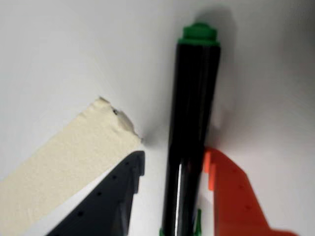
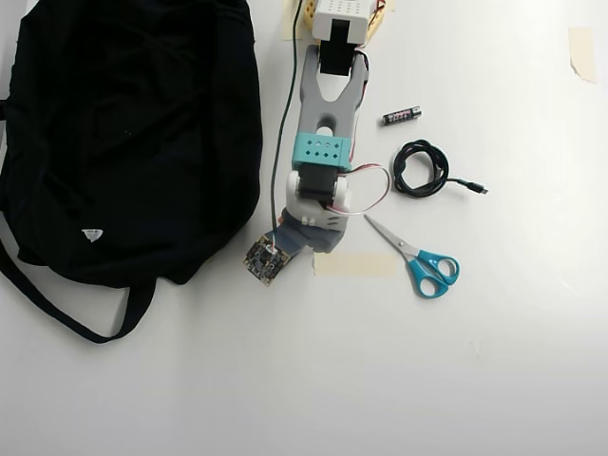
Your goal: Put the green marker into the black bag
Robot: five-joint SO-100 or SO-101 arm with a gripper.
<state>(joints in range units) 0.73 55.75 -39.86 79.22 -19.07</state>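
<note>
The arm reaches out over the worktop beside the black bag. Its end effector straddles the green marker, orange finger touching the barrel, dark finger slightly apart.

Under me is a white desk, matte and evenly lit, with soft shadows. A torn strip of beige tape sticks to it at two o'clock overhead.

Grey arm with teal bracket, white base, red wires; one dark and one orange fingers.
</note>
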